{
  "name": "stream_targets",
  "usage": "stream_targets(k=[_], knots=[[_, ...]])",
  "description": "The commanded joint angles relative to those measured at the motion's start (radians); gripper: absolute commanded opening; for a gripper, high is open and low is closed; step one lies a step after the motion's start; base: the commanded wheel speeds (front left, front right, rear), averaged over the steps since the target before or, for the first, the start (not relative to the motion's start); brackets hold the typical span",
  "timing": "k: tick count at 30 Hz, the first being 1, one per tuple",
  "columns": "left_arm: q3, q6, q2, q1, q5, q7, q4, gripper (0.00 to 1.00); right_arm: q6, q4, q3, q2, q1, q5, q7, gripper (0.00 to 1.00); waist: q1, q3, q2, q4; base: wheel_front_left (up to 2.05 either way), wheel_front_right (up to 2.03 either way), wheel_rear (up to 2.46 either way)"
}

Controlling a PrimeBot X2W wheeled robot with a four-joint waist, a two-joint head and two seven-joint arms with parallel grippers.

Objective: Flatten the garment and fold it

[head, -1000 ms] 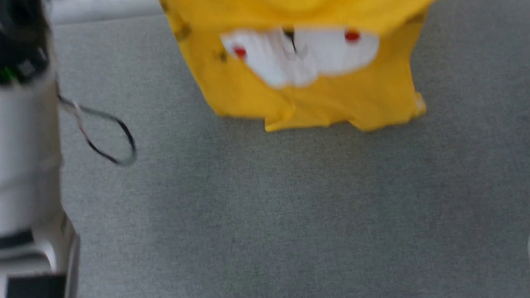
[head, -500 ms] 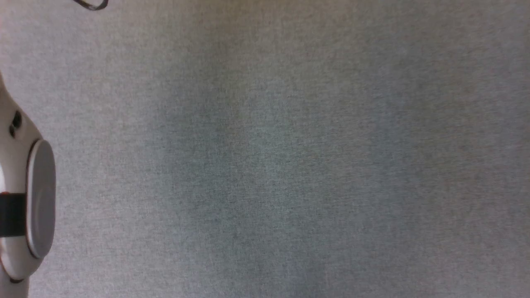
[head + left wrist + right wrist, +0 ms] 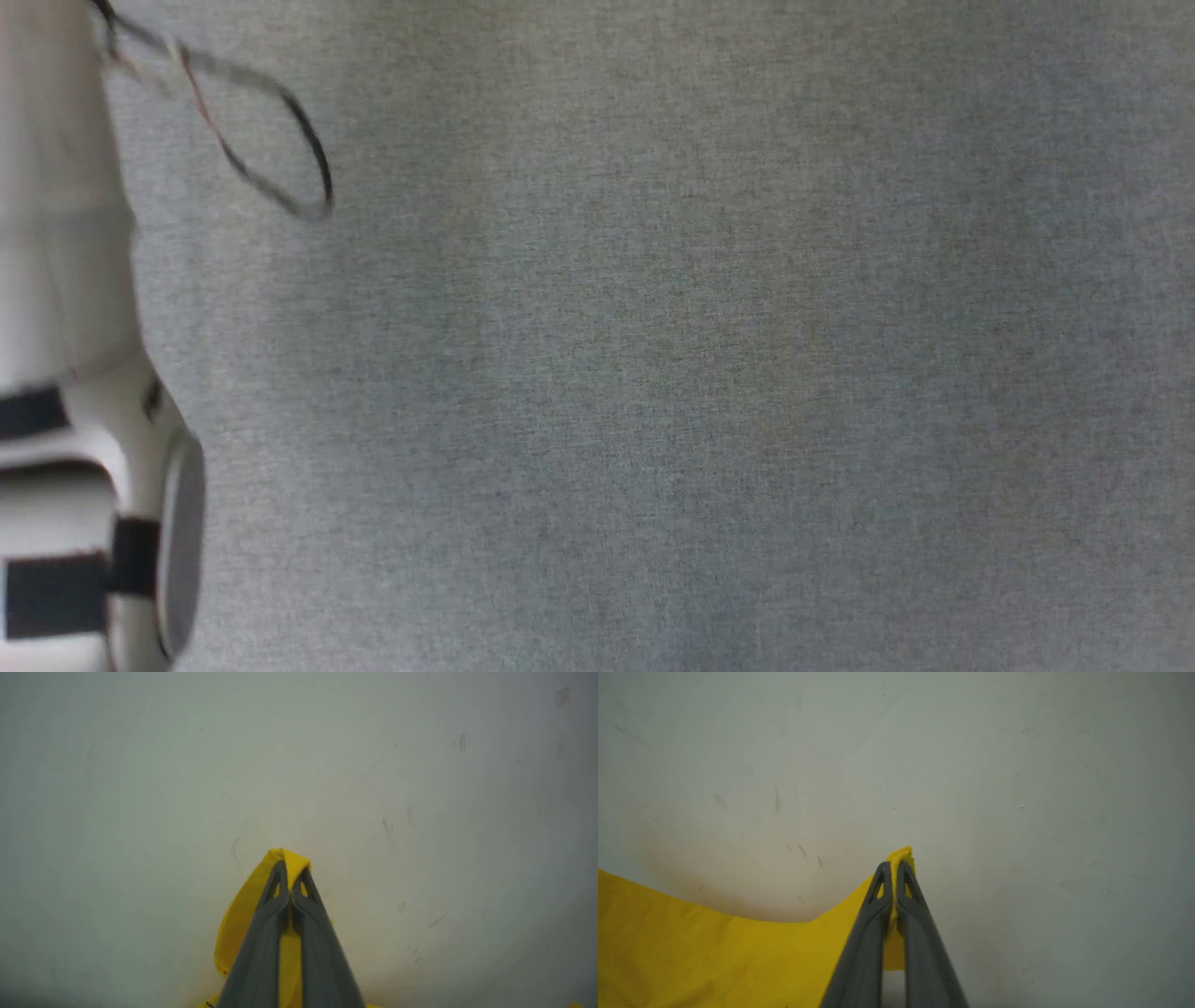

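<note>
In the left wrist view my left gripper (image 3: 290,870) is shut on a bunched corner of the mustard-yellow garment (image 3: 238,919), and a fold of cloth pokes out past the fingertips. The right wrist view has my right gripper (image 3: 894,868) shut on another edge of the garment (image 3: 714,952), whose plain yellow cloth sags away to the lower left. Both grippers face a pale scuffed wall. In the head view the pale left forearm (image 3: 65,373) runs down the left edge.
The grey fabric surface (image 3: 653,373) spreads across the head view. A loop of dark cable (image 3: 280,159) hangs off the left forearm near the top left. The pale wall (image 3: 373,765) stands close behind both grippers.
The head camera has swung, so the hanging garment seen a second ago has left the head view. The forearm and cable loop sit lower in the picture than half a second ago.
</note>
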Motion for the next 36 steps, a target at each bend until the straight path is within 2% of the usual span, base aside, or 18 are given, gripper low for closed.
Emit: stream_targets(k=[1,6,10,16,20,23,26,30,36], knots=[[0.005,-0.014,0.000,0.054,-0.013,0.005,-0.029,0.00,-0.001,-0.038,-0.001,-0.018,0.054,0.040,-0.004,0.00,-0.0002,-0.032,0.0000,0.009,0.00,0.00,0.00],[0.023,-0.013,-0.003,0.265,-0.065,0.038,-0.170,0.00,-0.001,-0.219,-0.035,-0.049,0.293,0.154,0.034,0.00,-0.0002,-0.101,0.0000,0.012,0.00,0.00,0.00],[0.046,0.010,-0.016,0.481,-0.110,0.065,-0.326,0.00,-0.001,-0.391,-0.104,-0.029,0.513,0.207,0.074,0.00,-0.0002,-0.165,0.0000,0.009,0.00,0.00,0.00],[0.024,0.025,0.009,0.830,-0.091,0.088,-0.509,0.00,-0.001,-0.620,-0.227,0.067,0.837,0.229,0.138,0.00,-0.0002,-0.259,0.0000,0.007,0.00,0.00,0.00],[-0.002,0.052,0.003,1.047,-0.083,0.100,-0.585,0.00,-0.001,-0.724,-0.302,0.155,1.024,0.226,0.161,0.00,-0.0002,-0.312,0.0000,0.006,0.00,0.00,0.00],[-0.007,0.072,-0.018,1.202,-0.102,0.101,-0.619,0.00,-0.001,-0.761,-0.364,0.214,1.151,0.244,0.168,0.00,-0.0002,-0.350,0.0000,0.002,0.00,0.00,0.00],[0.012,0.078,-0.045,1.347,-0.149,0.095,-0.632,0.00,-0.001,-0.763,-0.427,0.241,1.266,0.270,0.158,0.00,-0.0002,-0.389,0.0000,-0.007,0.00,0.00,0.00],[0.004,0.060,-0.033,1.515,-0.175,0.114,-0.628,0.00,-0.001,-0.701,-0.482,0.247,1.419,0.343,0.118,0.00,-0.0002,-0.434,0.0000,-0.011,0.00,0.00,0.00],[0.020,0.026,-0.023,1.671,-0.229,0.129,-0.626,0.00,-0.001,-0.589,-0.469,0.247,1.610,0.402,0.044,0.00,-0.0002,-0.478,0.0000,-0.013,0.00,0.00,0.00]])
